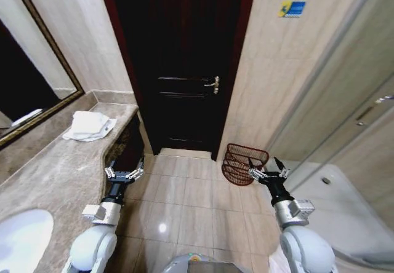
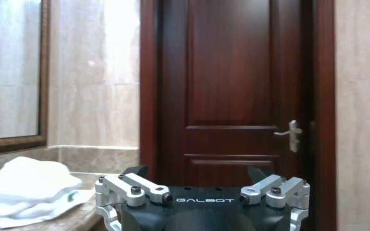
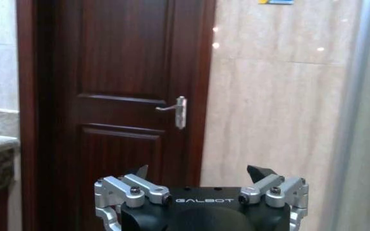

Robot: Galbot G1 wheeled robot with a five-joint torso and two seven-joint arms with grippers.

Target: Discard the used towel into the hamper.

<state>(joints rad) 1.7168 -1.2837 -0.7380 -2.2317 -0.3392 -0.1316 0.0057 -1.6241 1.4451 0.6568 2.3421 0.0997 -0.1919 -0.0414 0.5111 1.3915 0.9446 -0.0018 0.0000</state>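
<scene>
Beside the door (image 1: 184, 70) I see the hamper (image 1: 244, 163) upright, rim facing up; towel (image 1: 89, 125) on the surface (image 1: 55, 174); left gripper (image 1: 124, 174) and right gripper (image 1: 268, 174) both open, reaching forward.

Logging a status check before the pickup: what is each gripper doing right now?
Left gripper: open, holding nothing, beside the counter edge.
Right gripper: open, holding nothing, in front of the hamper.

towel (image 1: 89, 125): soft white cloth, matt
hamper (image 1: 244, 163): reddish-brown wire bars
countertop (image 1: 55, 174): polished veined stone
door (image 1: 184, 58): dark glossy wood, metal handle
floor (image 1: 191, 199): glossy beige tiles
left gripper (image 1: 124, 174): silvery metal, black body
</scene>
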